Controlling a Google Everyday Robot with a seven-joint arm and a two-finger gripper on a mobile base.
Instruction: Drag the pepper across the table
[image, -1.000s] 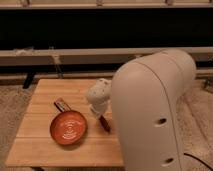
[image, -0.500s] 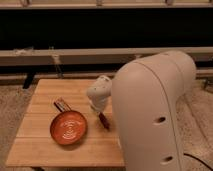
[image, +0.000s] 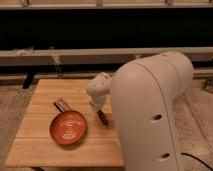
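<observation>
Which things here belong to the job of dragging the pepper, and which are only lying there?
For the job: pepper; table; claw, low over the table, at the pepper's far end.
Only lying there: round orange-red pan, left of the pepper; its dark handle.

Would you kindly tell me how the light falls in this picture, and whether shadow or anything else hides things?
Camera view: warm, even light on the table; the background behind it is a dark band. Same view: the robot's pale arm hides the table's right side. The gripper hangs by the pepper, right of the pan, which shows some glare.
</observation>
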